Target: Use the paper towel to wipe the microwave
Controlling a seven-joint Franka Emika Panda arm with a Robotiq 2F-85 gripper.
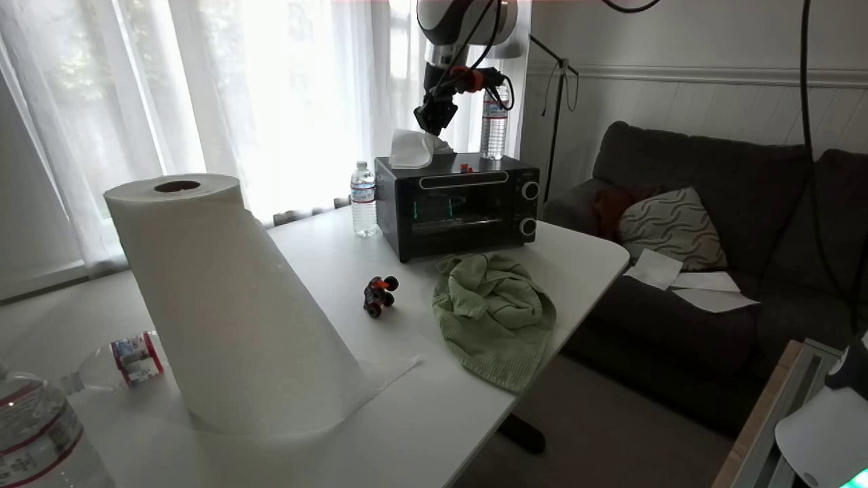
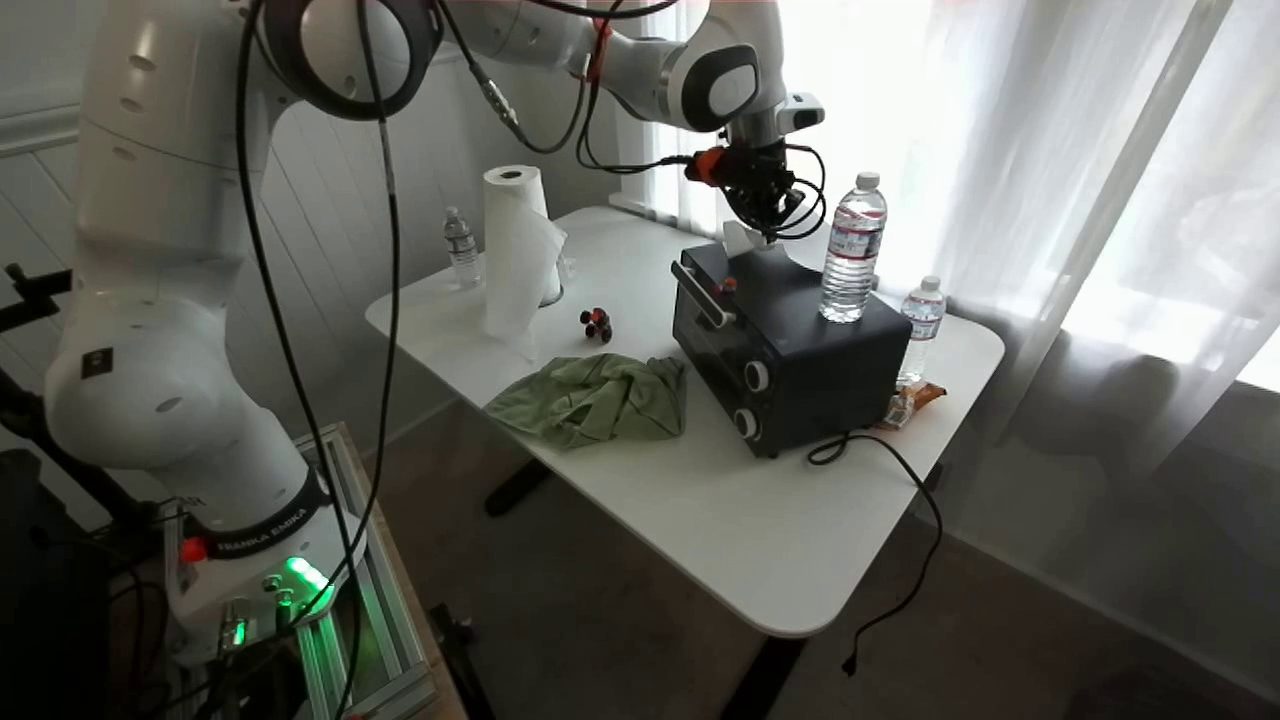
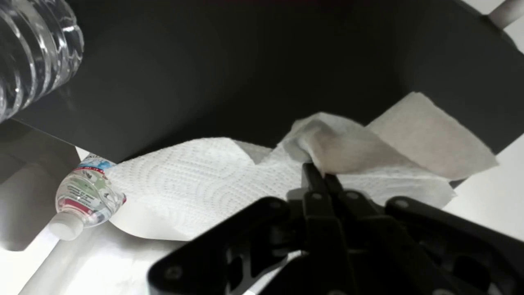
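The microwave (image 1: 468, 238) is a black box oven with a dark glass front door and knobs. It stands on the white table and also shows in an exterior view (image 2: 825, 385). Its dark flat top fills much of the wrist view (image 3: 245, 69). My gripper (image 3: 321, 174) is shut on a crumpled white paper towel (image 3: 204, 176). In both exterior views the gripper (image 1: 436, 125) (image 2: 765, 225) is just above the microwave's top, toward the curtain side. The towel (image 1: 410, 150) lies on the top, and one flap hangs past its edge.
A water bottle (image 2: 853, 255) stands on the microwave, near a small red object (image 1: 465, 168). Another bottle (image 1: 364, 200) stands beside it. A green cloth (image 1: 498, 305), a toy car (image 1: 378, 296) and a paper towel roll (image 1: 224, 305) are on the table. A cord (image 2: 915, 480) hangs off the edge.
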